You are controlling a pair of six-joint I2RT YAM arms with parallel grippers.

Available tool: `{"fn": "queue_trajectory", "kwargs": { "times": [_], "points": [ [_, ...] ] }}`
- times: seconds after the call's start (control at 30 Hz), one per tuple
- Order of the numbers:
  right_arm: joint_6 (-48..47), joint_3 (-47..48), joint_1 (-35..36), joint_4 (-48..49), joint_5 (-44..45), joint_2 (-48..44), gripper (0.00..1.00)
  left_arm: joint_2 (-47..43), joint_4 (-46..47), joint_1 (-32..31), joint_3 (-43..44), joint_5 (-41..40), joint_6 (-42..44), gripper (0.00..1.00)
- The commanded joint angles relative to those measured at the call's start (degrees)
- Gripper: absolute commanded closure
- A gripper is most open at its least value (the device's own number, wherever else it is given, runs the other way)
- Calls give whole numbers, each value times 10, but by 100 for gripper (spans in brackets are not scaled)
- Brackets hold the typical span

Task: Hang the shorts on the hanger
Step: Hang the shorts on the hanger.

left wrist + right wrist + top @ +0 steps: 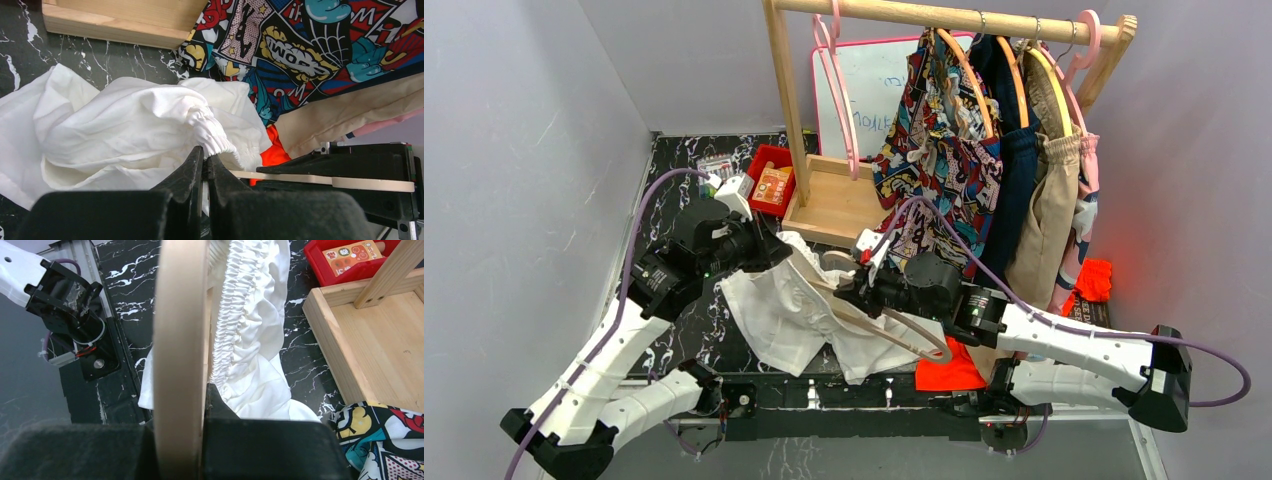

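The white shorts (794, 310) hang bunched between the two arms above the black marble table. My left gripper (769, 252) is shut on the gathered elastic waistband (212, 135) of the shorts (115, 135), the cloth pinched between the closed fingers. My right gripper (864, 290) is shut on the cream-beige hanger (904, 335); in the right wrist view the hanger (180, 330) runs up between the fingers, with the shorts' waistband (235, 325) right beside it. A cream hanger bar (320, 181) also shows in the left wrist view.
A wooden clothes rack (944, 18) stands at the back with a comic-print garment (939, 150), dark and tan clothes and pink hangers. Its wooden base tray (834, 205) and a red bin (769, 180) sit behind the shorts. Orange cloth (949, 372) lies at the table's near edge.
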Motion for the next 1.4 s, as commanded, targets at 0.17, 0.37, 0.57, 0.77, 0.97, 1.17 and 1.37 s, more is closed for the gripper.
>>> {"fn": "queue_trajectory", "kwargs": {
  "times": [0.17, 0.37, 0.57, 0.77, 0.97, 1.17, 1.37],
  "points": [
    [17, 7, 5, 120, 28, -19, 100, 21, 18, 2, -8, 84, -8, 100],
    [16, 16, 5, 172, 24, -25, 100, 33, 18, 2, 5, 104, -1, 100],
    [32, -12, 5, 180, 20, -16, 100, 34, 17, 2, 3, 95, 1, 98],
    [33, -23, 5, 171, 34, -28, 100, 25, 18, 2, 12, 86, 2, 54],
    [39, -35, 5, 179, 47, -32, 100, 5, 10, 1, 21, 66, 9, 32],
    [44, -47, 5, 184, 74, -42, 100, -34, -25, 2, 32, 14, 25, 24],
    [45, -57, 5, 217, 105, -57, 100, -64, -37, 2, 16, -17, 31, 23]
  ]
}}
